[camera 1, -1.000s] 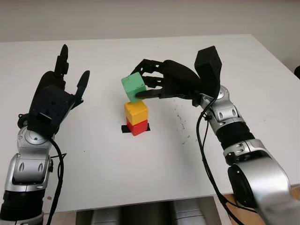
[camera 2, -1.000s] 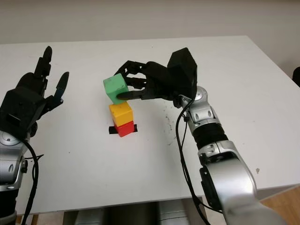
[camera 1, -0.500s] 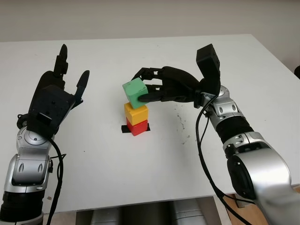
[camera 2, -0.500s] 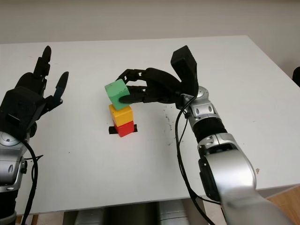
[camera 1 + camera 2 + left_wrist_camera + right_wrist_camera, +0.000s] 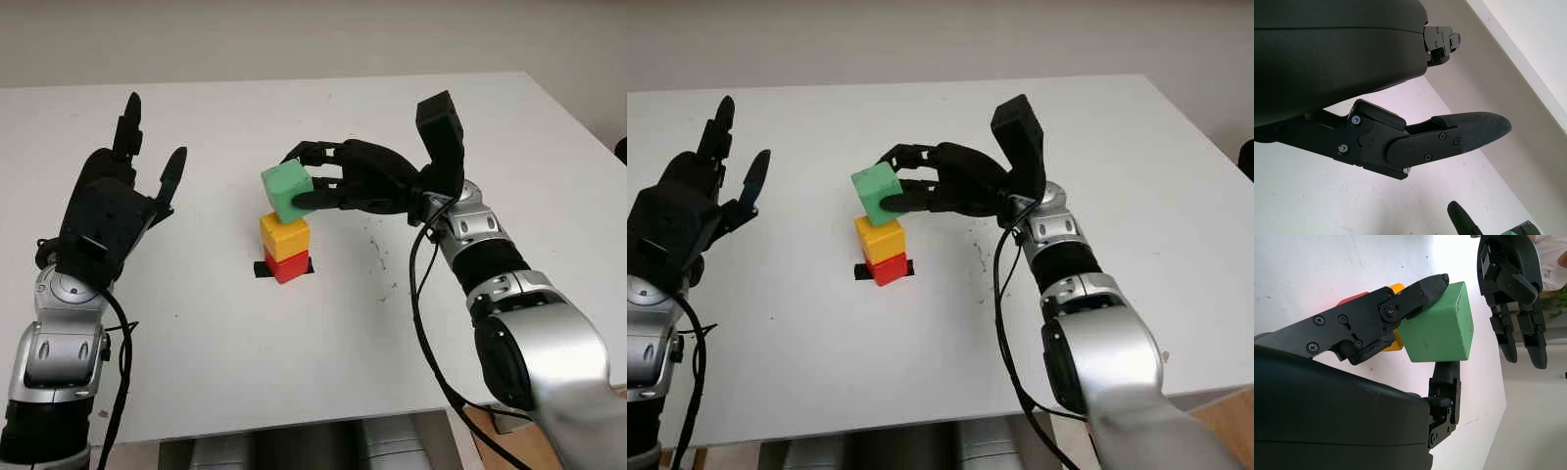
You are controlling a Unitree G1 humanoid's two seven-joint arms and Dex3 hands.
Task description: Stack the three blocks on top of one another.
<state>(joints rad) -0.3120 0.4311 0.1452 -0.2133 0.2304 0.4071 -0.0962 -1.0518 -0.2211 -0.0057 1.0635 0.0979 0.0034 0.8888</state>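
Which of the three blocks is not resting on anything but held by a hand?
The green block, gripped in the right hand above the stack. The yellow block sits on the red block, which stands on the table.

I seem to be in a plain test room or lab. A bare white bench spreads under and ahead of my right hand, its top scuffed with small dark specks just beside that hand. A strip of black tape marks a spot on it below my fingers. Beyond the far edge stands a blank pale wall. Past the near corner, by my right elbow, wooden floor shows.
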